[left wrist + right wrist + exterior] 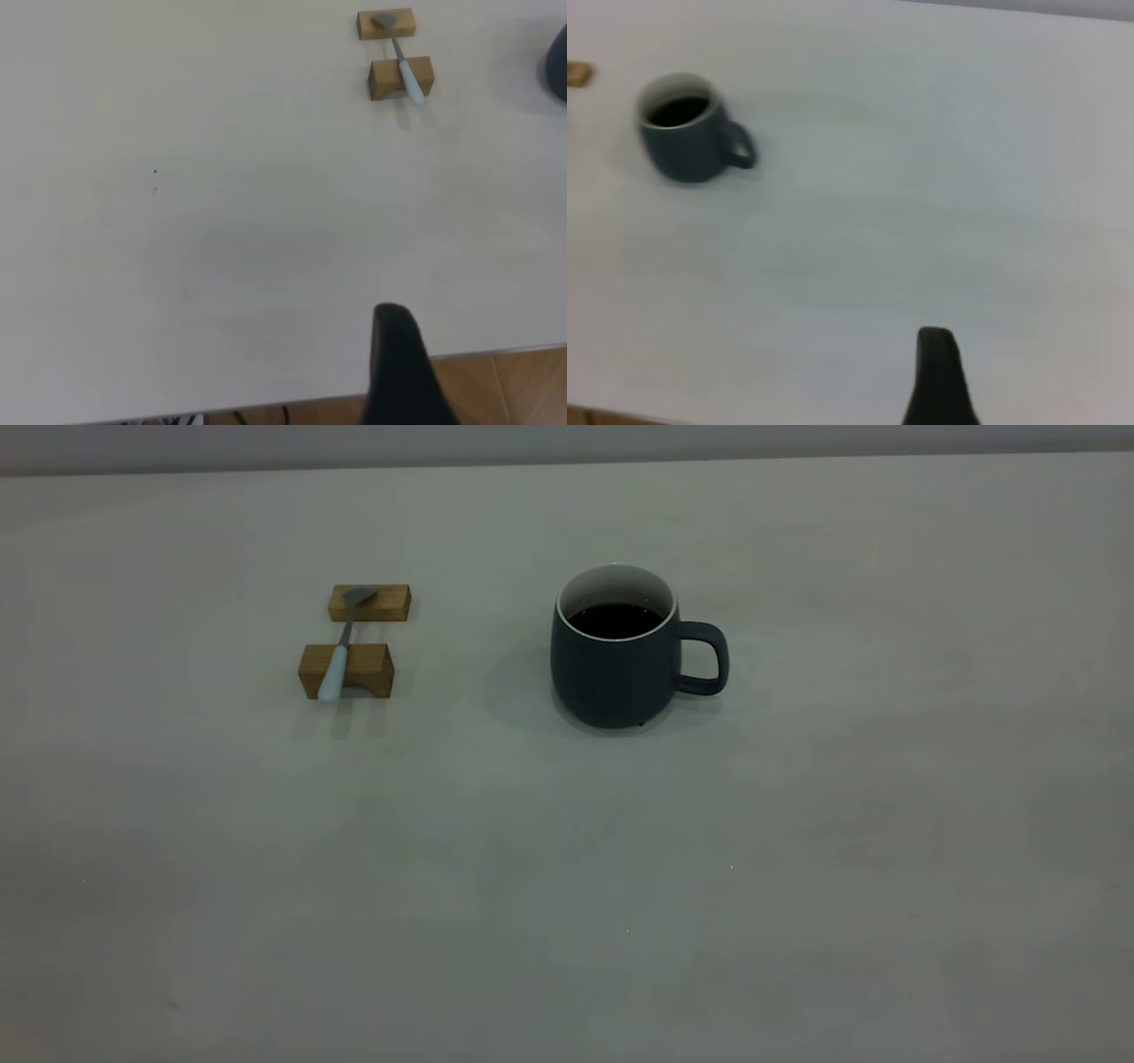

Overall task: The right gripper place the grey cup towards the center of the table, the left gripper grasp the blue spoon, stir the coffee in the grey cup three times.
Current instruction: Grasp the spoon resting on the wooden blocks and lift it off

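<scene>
The grey cup (616,660) stands upright near the middle of the table (567,886), its handle (706,657) pointing right. Dark coffee (616,619) fills it partway. Left of the cup, the blue spoon (339,654) lies across two wooden blocks, pale handle on the nearer one and metal bowl on the farther one. Neither arm appears in the exterior view. In the left wrist view, a black part of my left gripper (396,354) hangs over the table's near edge, far from the spoon (404,67). My right gripper (937,376) shows as a black part well away from the cup (687,146).
The nearer wooden block (365,670) and the farther wooden block (381,602) carry the spoon. A wooden floor (505,390) shows beyond the table edge in the left wrist view. Bare table surface lies all around the cup and the blocks.
</scene>
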`<move>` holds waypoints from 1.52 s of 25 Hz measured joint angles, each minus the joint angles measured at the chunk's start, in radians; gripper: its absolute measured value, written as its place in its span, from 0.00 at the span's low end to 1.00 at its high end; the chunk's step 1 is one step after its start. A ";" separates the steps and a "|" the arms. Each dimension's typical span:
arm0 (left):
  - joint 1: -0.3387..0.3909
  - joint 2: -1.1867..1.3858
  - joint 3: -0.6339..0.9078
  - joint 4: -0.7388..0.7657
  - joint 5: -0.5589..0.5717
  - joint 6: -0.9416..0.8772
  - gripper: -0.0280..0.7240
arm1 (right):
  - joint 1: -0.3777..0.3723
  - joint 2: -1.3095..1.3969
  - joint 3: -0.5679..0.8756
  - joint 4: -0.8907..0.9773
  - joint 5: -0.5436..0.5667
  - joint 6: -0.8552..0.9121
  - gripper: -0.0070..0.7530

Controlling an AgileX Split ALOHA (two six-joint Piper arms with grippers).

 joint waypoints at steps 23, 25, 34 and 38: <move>0.000 0.000 0.000 0.000 0.000 0.000 0.73 | -0.005 0.000 0.000 -0.037 0.052 0.042 0.79; 0.000 0.000 0.000 0.000 0.000 0.000 0.73 | -0.005 0.000 0.000 -0.036 0.052 0.042 0.79; 0.000 0.000 0.000 -0.001 0.000 0.000 0.73 | -0.005 -0.001 0.001 -0.035 0.052 0.042 0.79; 0.000 0.000 0.000 -0.017 0.000 -0.009 0.73 | -0.005 -0.001 0.001 -0.035 0.052 0.042 0.79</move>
